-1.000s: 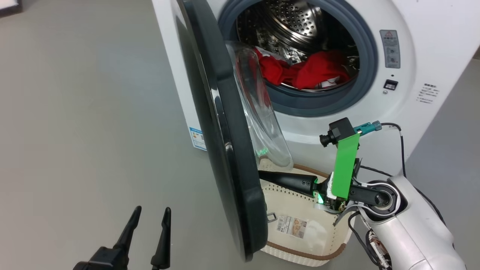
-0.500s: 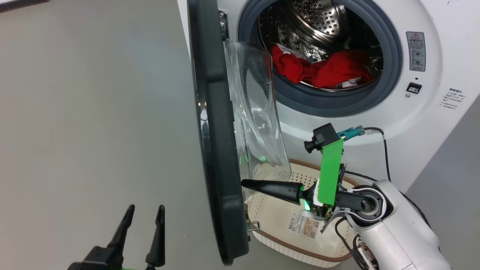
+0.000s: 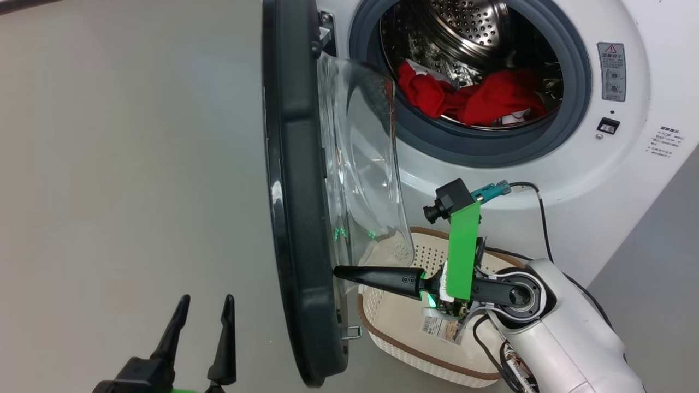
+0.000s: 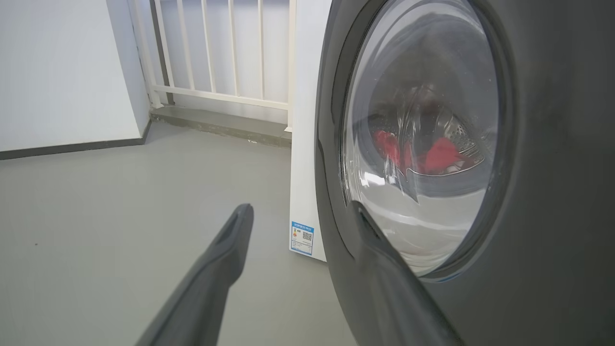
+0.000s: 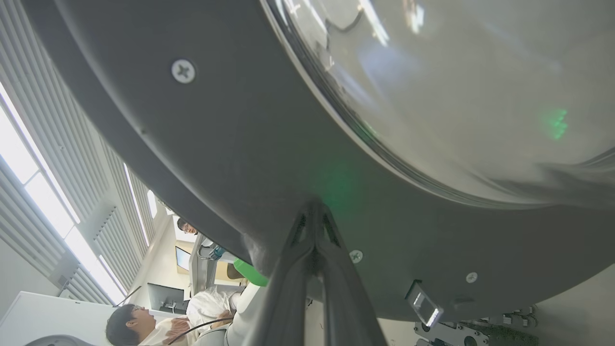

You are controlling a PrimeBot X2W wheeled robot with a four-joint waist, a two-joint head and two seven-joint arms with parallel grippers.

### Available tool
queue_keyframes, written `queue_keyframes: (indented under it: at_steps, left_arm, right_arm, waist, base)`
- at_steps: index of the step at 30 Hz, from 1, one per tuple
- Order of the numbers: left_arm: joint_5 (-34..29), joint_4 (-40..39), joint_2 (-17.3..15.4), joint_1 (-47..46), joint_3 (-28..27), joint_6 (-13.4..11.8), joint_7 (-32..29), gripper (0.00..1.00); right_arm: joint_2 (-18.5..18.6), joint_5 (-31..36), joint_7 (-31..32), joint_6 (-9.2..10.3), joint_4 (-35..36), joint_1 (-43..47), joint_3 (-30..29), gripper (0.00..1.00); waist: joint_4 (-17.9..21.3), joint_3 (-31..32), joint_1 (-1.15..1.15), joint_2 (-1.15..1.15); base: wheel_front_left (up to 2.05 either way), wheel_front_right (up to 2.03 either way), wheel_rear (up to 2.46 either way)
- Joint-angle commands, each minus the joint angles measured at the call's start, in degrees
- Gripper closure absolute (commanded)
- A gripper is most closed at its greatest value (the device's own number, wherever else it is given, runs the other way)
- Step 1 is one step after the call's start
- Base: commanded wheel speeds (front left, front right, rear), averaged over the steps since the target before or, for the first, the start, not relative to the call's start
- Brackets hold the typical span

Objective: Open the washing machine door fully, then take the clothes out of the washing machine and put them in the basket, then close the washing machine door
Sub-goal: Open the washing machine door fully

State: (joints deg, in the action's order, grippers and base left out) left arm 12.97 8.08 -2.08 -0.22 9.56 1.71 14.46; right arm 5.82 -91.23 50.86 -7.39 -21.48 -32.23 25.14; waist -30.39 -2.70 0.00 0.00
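The washing machine stands with its door swung out edge-on, black rim toward me, clear glass bowl facing the drum. Red clothes lie inside the steel drum. My right gripper is shut, empty, its tips pressed against the door's inner rim below the glass; the right wrist view has the gripper touching that dark rim. The cream basket sits on the floor below the opening, under my right arm. My left gripper hangs open at lower left, outside the door, the clothes visible through the glass.
Grey floor spreads left of the door. A white railing and a low step run behind the machine's side panel. People sit behind me in the right wrist view. A black cable loops off my right wrist.
The door has swung wider open, with my shut right gripper moving left along with its inner rim. The head camera has shifted. My left gripper has moved slightly.
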Motion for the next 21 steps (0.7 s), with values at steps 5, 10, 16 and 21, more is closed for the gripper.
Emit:
queue_keyframes:
  at_steps: [5, 10, 16, 21]
  left_arm:
    - [0.3, -1.4, -0.8, -1.0, -1.9, -0.3, 0.5, 0.0]
    - [0.2, -1.3, -0.8, -1.0, -2.0, -0.2, 0.5, 0.0]
    - [0.0, -1.1, -0.8, -1.0, -2.0, 0.0, 0.5, 0.0]
    - [-0.1, -0.7, -0.8, -0.9, -2.0, 0.2, 0.5, 0.0]
  right_arm:
    - [-2.0, 0.9, 0.0, -0.1, 1.4, -2.2, 1.3, 1.0]
    - [-2.4, 0.5, -0.5, -0.1, 1.2, -2.4, 1.9, 1.0]
    - [-2.6, 0.4, -1.3, -0.1, 1.2, -2.1, 2.4, 1.0]
    - [-1.9, 1.3, -2.5, -0.1, 1.0, -1.0, 2.0, 0.55]
  waist:
    - [0.0, 0.2, 0.0, 0.0]
    - [0.1, 0.3, 0.0, 0.0]
    - [0.1, 0.4, 0.0, 0.0]
    - [0.4, 0.9, 0.0, 0.0]
  base:
    - [0.0, 0.0, 0.0]
    - [0.0, 0.0, 0.0]
    - [0.0, 0.0, 0.0]
    - [0.0, 0.0, 0.0]
